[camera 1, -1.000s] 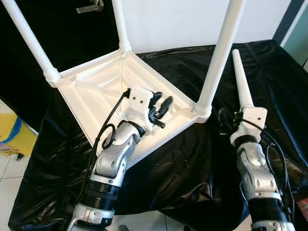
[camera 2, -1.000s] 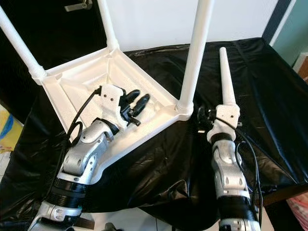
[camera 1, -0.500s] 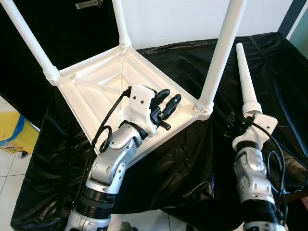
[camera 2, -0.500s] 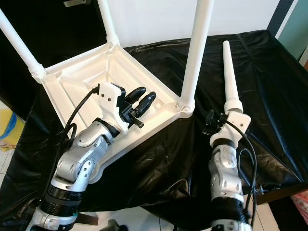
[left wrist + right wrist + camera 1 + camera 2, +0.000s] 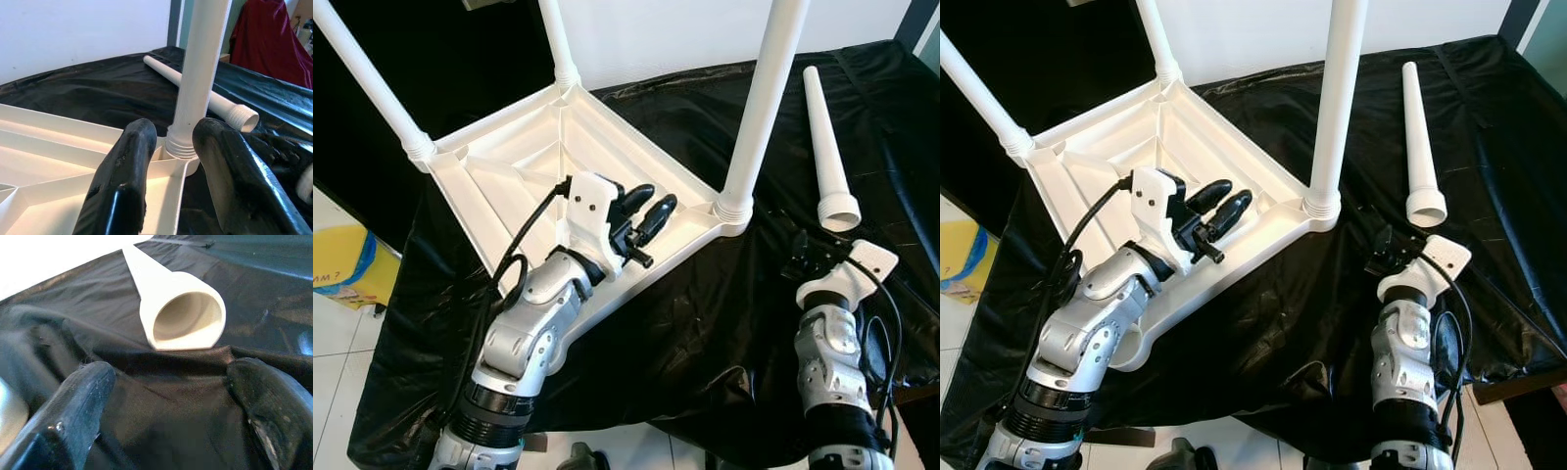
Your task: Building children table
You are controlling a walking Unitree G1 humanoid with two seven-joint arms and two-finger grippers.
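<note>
- The left eye and right eye views look forward and down from the head onto the black-draped surface (image 5: 705,323), near enough that both silver arms rise from the bottom of each picture.
- They share one scene, shifted slightly sideways: the upturned white table top (image 5: 558,186) and the loose white leg (image 5: 827,157).
- The left wrist view looks along the left gripper (image 5: 171,161), close to a fitted leg's base (image 5: 195,98), the loose leg beyond.
- The right wrist view sits low over the surface, facing the loose leg's open end between the right gripper (image 5: 166,401) fingers.
</note>
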